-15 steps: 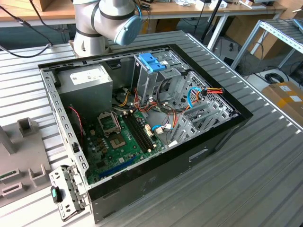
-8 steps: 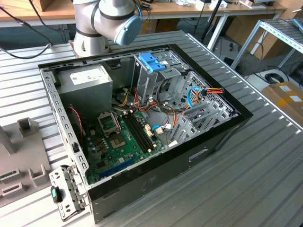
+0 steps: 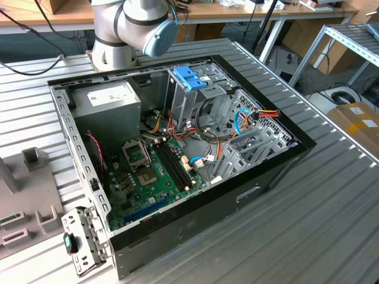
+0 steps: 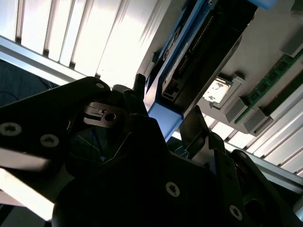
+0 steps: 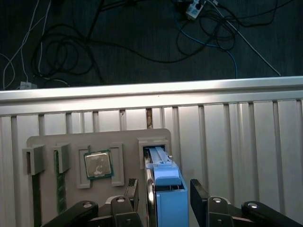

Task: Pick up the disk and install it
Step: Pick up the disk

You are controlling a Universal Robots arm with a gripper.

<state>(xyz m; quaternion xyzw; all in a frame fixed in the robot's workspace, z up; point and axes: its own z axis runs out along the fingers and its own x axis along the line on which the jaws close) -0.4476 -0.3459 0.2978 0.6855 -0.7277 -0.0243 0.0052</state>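
Disk (image 5: pixel 168 201) stands on edge in the end slot of the grey tray (image 5: pixel 128 138), blue carrier rail uppermost, one pocket over from the processor chip (image 5: pixel 98 164); a green memory stick (image 5: pixel 60 189) sits in a slot towards the tray's far end. Gripper (image 5: pixel 164 183) is over that end slot with its jaws apart, one black finger (image 5: pixel 133 187) on each broad face of the disk and a thin gap visible on either side. Second wrist view shows the same straddle, with the disk (image 4: pixel 199 42) running up between the jaws.
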